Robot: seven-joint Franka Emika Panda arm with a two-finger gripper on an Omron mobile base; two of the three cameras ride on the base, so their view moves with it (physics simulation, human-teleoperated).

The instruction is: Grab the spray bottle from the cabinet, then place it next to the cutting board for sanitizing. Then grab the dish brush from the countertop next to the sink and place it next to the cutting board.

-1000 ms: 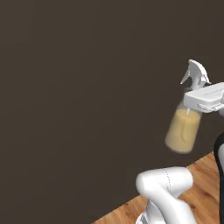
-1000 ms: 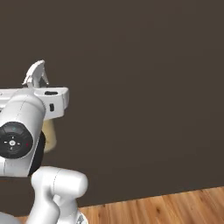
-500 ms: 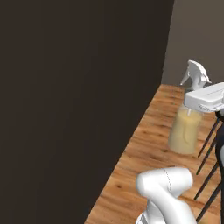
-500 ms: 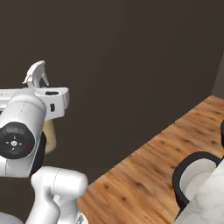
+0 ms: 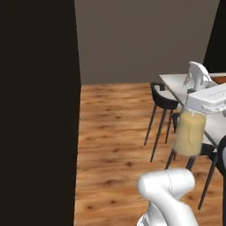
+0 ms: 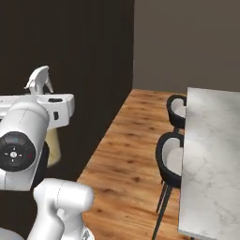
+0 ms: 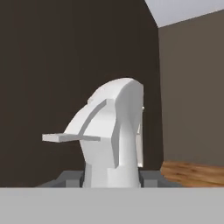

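My gripper [image 5: 206, 99] is shut on the neck of the spray bottle [image 5: 190, 136], which hangs upright under the hand, clear with pale yellow liquid. Its whitish trigger head [image 5: 197, 75] sticks up above the fingers. From the right base view, the spray bottle [image 6: 51, 148] is partly behind my arm, below the gripper [image 6: 48, 106]. In the hand view the sprayer head [image 7: 113, 135] stands between the two fingertips [image 7: 66, 177]. The nearly black cabinet [image 5: 37, 110] fills the left. A reddish-brown sliver [image 5: 219, 80] on the slab's far end may be the cutting board.
A white-marbled island slab [image 6: 211, 159] stretches along the right, with dark chairs [image 6: 169, 155] tucked against it. Wooden floor [image 5: 114, 145] runs between cabinet and island toward a grey back wall [image 5: 141, 39]. Another dark cabinet edge [image 5: 218, 35] shows at the top right.
The whole picture has swung: the base has turned, so the dark cabinet slid to the left and floor, chairs and island came into view. The bottle stays gripped the same way.
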